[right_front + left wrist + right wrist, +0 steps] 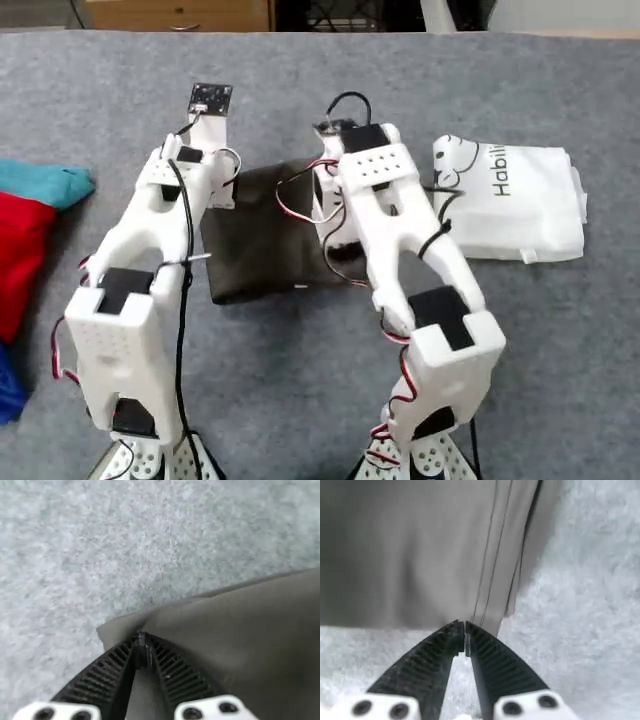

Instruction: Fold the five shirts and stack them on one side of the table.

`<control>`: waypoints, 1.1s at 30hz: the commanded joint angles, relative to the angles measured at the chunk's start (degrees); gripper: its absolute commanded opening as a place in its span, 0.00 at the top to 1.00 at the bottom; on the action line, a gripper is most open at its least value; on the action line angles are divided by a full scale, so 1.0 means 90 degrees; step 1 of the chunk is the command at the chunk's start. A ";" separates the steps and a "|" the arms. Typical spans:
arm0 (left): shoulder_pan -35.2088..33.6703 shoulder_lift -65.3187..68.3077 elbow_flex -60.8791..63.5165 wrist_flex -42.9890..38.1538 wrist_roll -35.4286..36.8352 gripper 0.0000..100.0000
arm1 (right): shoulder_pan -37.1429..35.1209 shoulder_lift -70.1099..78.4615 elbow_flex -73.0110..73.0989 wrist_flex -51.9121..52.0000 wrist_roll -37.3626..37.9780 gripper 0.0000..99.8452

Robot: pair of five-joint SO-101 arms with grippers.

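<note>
While the folded dark shirt [262,235] lay nearly square at the centre of the table [560,350], the left gripper [140,644] was clamped on its far-left corner. The right gripper [464,631] was closed, tips touching its right edge.

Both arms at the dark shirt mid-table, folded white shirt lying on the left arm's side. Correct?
Not quite. The white shirt lies on the right arm's side, as the high view shows; the teal shirt and red shirt are on the left arm's side. The rest holds: left gripper and right gripper are at the dark shirt.
</note>
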 commanded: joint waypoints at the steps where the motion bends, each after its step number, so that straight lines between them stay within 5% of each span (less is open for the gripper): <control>1: -0.0083 0.0088 -0.0464 -0.0059 0.0059 0.97 | 0.0147 -0.0112 0.0415 -0.0781 -0.0078 0.99; 10: -0.0454 0.0156 -0.0435 -0.0352 0.0078 0.97 | 0.0791 0.0640 0.1226 -0.1885 0.0137 0.99; 15: -0.0484 0.0059 -0.0493 -0.0254 0.0059 0.97 | 0.0772 -0.0239 0.0757 -0.0967 0.0205 0.99; 21: -0.0464 -0.0694 -0.0825 0.0928 0.0029 0.97 | 0.0811 -0.1236 -0.0659 0.0010 0.0449 0.99; 29: -0.0376 -0.2168 -0.0317 0.2022 -0.0498 0.97 | 0.0703 -0.0239 -0.1988 -0.1299 0.0410 0.99; 33: -0.0337 -0.2559 0.0825 0.1143 -0.0488 0.97 | 0.0674 0.1148 -0.2886 -0.2002 0.0430 0.99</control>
